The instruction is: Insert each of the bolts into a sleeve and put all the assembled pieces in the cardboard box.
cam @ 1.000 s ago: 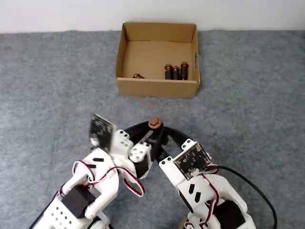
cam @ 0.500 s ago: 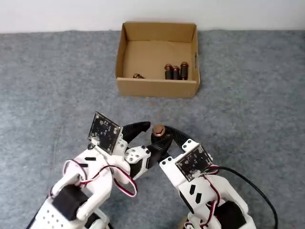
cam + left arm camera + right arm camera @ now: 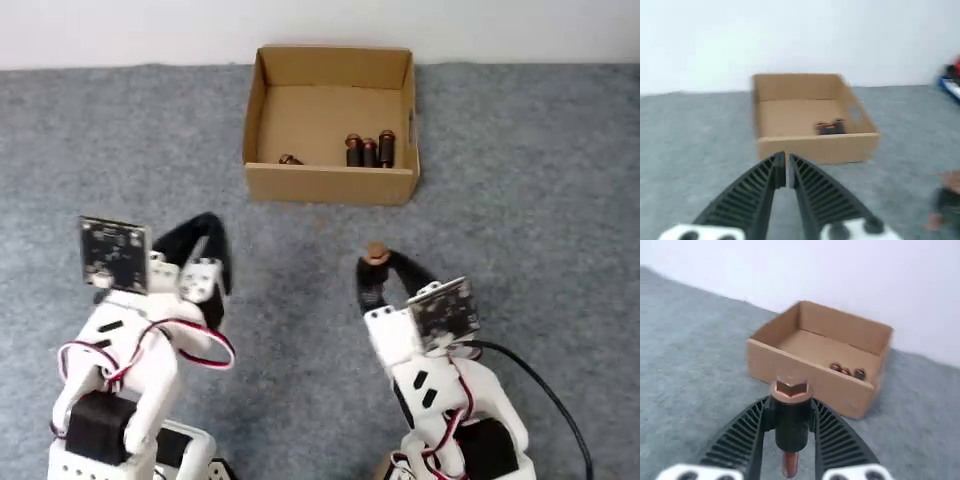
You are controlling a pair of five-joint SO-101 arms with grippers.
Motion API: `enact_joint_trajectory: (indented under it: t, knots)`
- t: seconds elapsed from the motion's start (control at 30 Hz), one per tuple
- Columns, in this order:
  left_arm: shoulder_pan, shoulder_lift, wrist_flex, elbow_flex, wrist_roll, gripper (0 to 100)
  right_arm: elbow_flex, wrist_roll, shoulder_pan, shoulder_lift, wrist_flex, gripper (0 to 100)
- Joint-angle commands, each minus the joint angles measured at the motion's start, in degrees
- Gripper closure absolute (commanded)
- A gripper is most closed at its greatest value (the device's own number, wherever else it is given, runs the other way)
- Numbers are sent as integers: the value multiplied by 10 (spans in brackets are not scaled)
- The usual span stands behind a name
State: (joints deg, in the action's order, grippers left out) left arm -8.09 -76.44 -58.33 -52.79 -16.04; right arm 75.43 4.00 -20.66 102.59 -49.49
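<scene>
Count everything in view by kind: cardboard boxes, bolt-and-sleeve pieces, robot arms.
Cardboard box: 1
Bolt-and-sleeve pieces: 5 (4 inside the box, 1 in the right end effector)
Arms: 2
Total: 8

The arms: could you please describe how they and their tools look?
The left arm and right arm are white plastic with black motor blocks. The left tool and right tool have black, ribbed, tapering fingers. A dark square circuit board sits by each wrist; red, white and black wires loop along both.
</scene>
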Motion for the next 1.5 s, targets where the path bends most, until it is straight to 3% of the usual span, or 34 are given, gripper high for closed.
enact_joint_trajectory:
  t: [0.0,0.2,0.4,0.67,1.07,1.47]
  knots:
    - [66,-4,1,-62,9,996,-9,-31,34,6,-15,990]
    - [113,-4,29,-205,9,996,-11,-95,98,6,-26,991]
    - [113,-4,159,-337,31,996,-28,-165,138,0,-27,991]
    - [114,-2,301,-442,80,996,-69,-166,139,-35,-27,991]
    - [117,0,287,-441,76,994,-397,-167,138,-514,-15,991]
    - [117,1,287,-441,73,994,-711,-167,139,-938,157,991]
